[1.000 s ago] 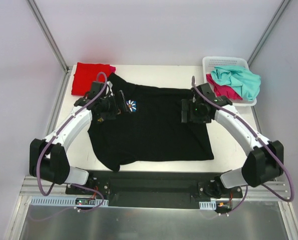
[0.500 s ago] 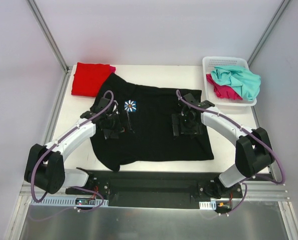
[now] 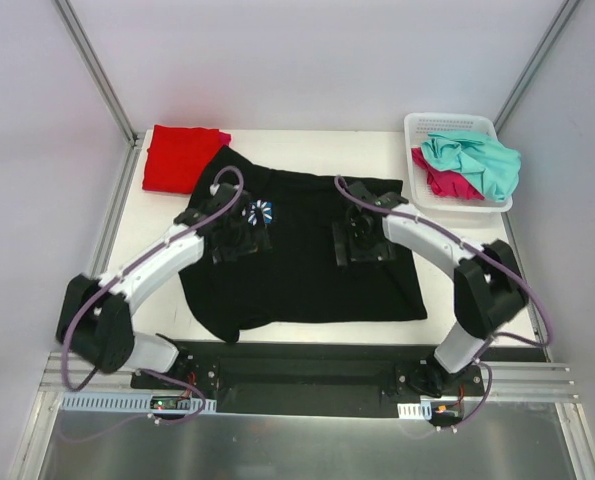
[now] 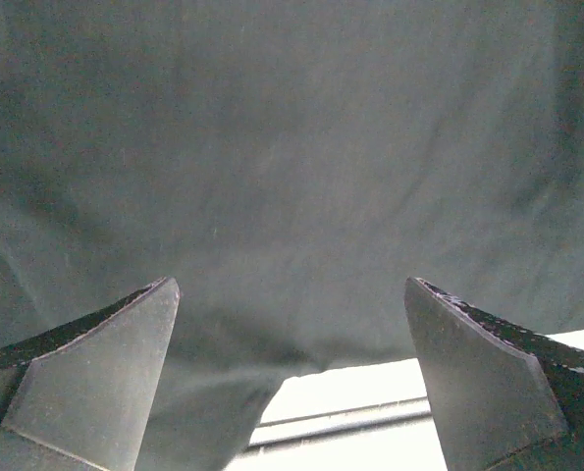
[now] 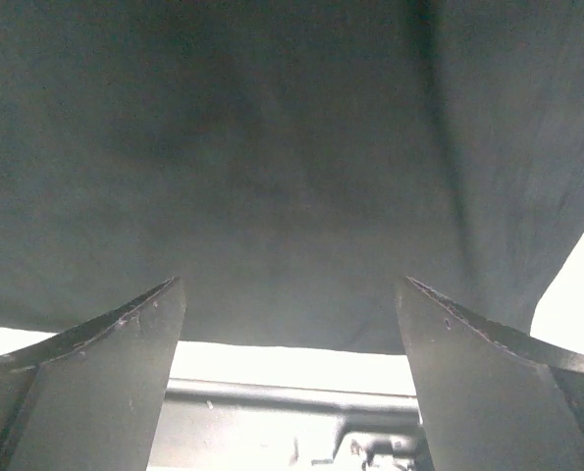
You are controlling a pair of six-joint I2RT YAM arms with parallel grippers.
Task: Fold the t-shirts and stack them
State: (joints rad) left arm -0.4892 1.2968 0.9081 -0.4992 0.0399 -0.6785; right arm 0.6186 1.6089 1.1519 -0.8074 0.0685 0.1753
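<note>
1. Since a second ago both arms have swung inward. The left gripper (image 3: 242, 235) and right gripper (image 3: 360, 240), then at the upper corners of the black t-shirt (image 3: 307, 285), now hang over its middle. The left one is just beside the daisy print (image 3: 262, 211).
2. The black t-shirt lies spread on the table (image 3: 317, 148), unmoved.
3. The red t-shirt (image 3: 177, 158) sits folded at the far left corner. The teal t-shirt (image 3: 472, 160) and magenta t-shirt (image 3: 442, 184) lie bundled in the white basket (image 3: 417, 124) at far right. All are unchanged.
4. Only the wrist views settle the jaws: on each gripper they stand wide apart, nothing between them, black cloth beyond. The left gripper is clear of the cloth; the right one's contact with it cannot be judged.
5. Both wrist views show the shirt's edge against bare table.
6. The red t-shirt and the basket appear in the overhead view alone.
</note>
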